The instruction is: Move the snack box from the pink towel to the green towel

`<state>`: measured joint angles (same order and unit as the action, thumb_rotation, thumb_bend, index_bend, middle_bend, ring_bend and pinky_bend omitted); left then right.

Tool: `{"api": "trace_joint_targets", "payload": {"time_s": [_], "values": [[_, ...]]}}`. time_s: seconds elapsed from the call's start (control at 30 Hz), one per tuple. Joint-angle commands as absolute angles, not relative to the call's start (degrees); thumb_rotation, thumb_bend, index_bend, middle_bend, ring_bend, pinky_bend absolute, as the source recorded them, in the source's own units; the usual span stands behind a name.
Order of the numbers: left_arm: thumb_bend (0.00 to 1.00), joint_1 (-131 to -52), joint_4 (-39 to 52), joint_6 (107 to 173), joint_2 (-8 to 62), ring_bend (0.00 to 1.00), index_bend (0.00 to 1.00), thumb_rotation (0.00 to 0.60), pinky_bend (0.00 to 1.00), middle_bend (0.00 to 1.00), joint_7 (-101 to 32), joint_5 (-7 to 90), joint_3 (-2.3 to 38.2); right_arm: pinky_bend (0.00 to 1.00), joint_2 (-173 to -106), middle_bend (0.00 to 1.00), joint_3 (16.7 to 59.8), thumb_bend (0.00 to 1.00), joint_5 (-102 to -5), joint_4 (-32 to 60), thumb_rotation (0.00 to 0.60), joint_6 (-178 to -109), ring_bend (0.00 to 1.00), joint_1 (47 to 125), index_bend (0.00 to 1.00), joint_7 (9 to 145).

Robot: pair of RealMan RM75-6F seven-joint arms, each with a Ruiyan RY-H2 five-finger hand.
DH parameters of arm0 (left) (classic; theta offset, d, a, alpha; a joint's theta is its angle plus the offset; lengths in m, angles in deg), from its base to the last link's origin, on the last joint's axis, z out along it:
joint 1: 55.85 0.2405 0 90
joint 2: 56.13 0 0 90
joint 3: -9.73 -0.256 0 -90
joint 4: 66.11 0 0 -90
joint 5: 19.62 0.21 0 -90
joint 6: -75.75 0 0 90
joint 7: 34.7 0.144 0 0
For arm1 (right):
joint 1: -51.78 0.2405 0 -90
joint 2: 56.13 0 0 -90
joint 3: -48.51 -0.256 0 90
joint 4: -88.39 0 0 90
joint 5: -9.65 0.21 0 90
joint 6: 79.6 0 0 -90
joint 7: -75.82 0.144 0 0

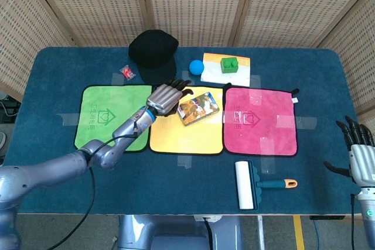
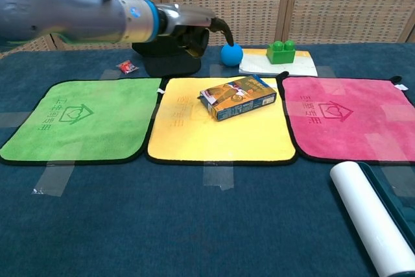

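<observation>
- The orange-and-blue printed cardboard snack box [image 1: 198, 108] lay flat on the yellow towel [image 1: 186, 136] in the middle of the head view, not on the pink towel [image 1: 259, 121] to its right, nor on the green towel [image 1: 111, 118] at centre left.
- My left hand [image 1: 165, 98] hung just left of the box and a little above it in the frame. Its dark fingers [image 1: 179, 88] were loosely curled and held nothing.
- In the chest view that hand [image 2: 193, 27] sat clear above the cloth, up and to the left of the box [image 2: 238, 97].
- The box's long axis ran slantwise, from lower left to upper right, so its near short end faced my left hand.
- My right hand [image 1: 360, 156] waited at the far right edge, fingers apart and empty, well apart from the box.
- I judged the left hand the nearer one, with the green towel on its own side.
</observation>
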<state>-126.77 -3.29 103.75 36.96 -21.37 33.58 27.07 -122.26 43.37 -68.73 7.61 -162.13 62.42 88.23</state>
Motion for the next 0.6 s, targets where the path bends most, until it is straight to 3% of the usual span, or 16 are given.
{"api": "trace_joint_targets", "payload": {"time_s": [0.03,0.6], "values": [[1.0,-134.6,-13.8,98.7,45.2,0.0,0.16,0.6,0.0,0.0,-18.1,26.5,26.3,0.0,-122.4,0.06,42.9,0.0,-68.7,8.2,0.6,-162.1,0.0,62.1,0.14,88.9],[1.0,-148.0,-37.7,84.2,57.8,0.0,0.18,0.6,0.0,0.0,-21.4,20.8,23.3,0.0,-122.8,0.08,41.0,0.0,-68.3,9.4,0.6,-161.9,0.0,61.2,0.17,89.3]]}}
